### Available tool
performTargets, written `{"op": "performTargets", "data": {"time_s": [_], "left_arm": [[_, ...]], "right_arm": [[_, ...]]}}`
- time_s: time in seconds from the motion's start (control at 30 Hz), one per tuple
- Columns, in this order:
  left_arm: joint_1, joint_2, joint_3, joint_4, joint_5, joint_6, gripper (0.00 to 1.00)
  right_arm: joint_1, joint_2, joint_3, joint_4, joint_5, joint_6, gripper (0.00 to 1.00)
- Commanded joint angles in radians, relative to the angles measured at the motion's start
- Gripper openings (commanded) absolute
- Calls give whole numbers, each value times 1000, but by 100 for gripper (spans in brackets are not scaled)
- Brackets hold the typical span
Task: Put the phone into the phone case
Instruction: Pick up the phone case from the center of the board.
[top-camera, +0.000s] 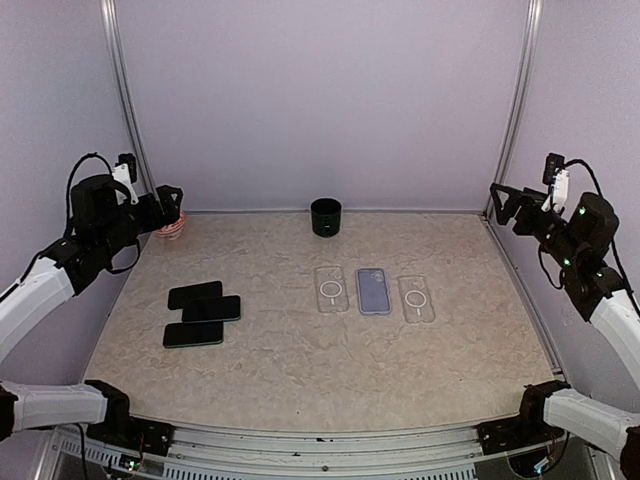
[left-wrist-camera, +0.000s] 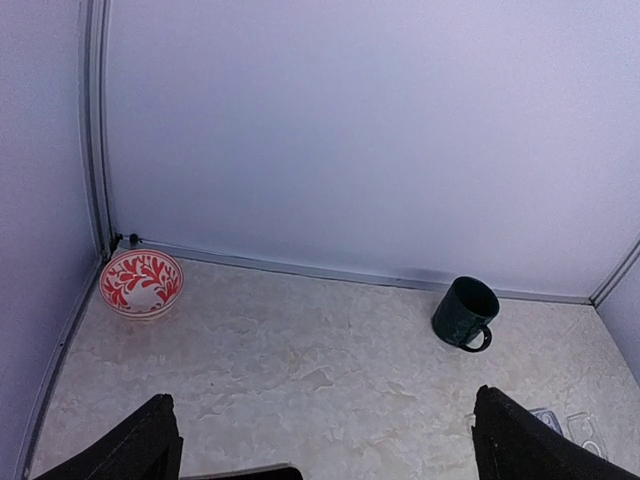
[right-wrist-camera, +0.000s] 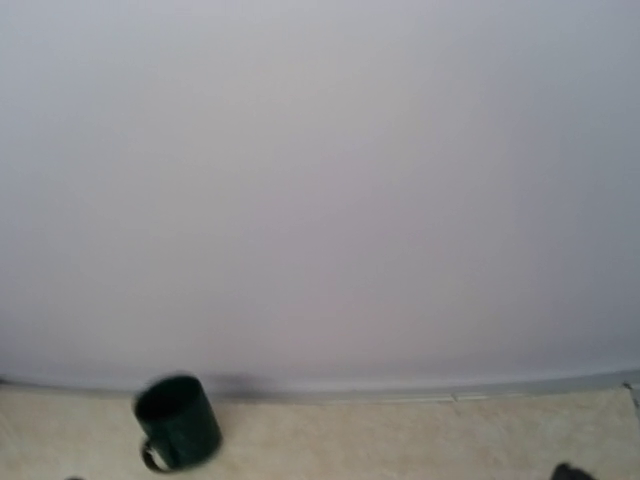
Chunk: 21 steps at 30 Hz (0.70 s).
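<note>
Two grippers: one hangs above each far corner of the table (top-camera: 300, 370), both well apart from the phones and cases.
Left gripper (left-wrist-camera: 322, 400): jaws spread wide with nothing between them; its dark fingers (left-wrist-camera: 140, 445) show at the bottom corners of the left wrist view.
Right gripper (top-camera: 500, 200): high at the far right, jaws apart and holding nothing; only a dark sliver of it shows at the lower edge of the right wrist view.
Bowl (left-wrist-camera: 142, 282): red-and-white pattern, upright in the far left corner, below the left gripper.
Mug (top-camera: 326, 216): dark green, upright at the middle of the far edge, close to the back wall.
Dark phones (top-camera: 205, 313): three, lying flat and overlapping in a loose stack on the left half of the table.
Left clear case (top-camera: 331, 289): flat, right of centre, with a ring mark.
Right clear case (top-camera: 416, 298): flat, farther right, with the same ring mark.
Lilac case (top-camera: 373, 291): flat between the two clear cases, just beside each and inside neither.
</note>
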Motion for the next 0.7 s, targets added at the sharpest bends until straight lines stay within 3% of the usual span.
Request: {"op": "performTargets", "data": {"time_s": [0.0, 0.2, 0.5, 0.67], "left_arm": [[10, 21, 18, -39, 18, -8, 99], [8, 42, 20, -55, 24, -29, 99], [-7, 44, -12, -66, -9, -98, 99], [-18, 93, -16, -115, -80, -203, 99]], "right_arm": [[-2, -85, -78, 104, -28, 89, 100], [-2, -101, -52, -15, -57, -33, 100], [-2, -121, -107, 54, -59, 33, 100], [-2, -7, -14, -81, -154, 57, 100]]}}
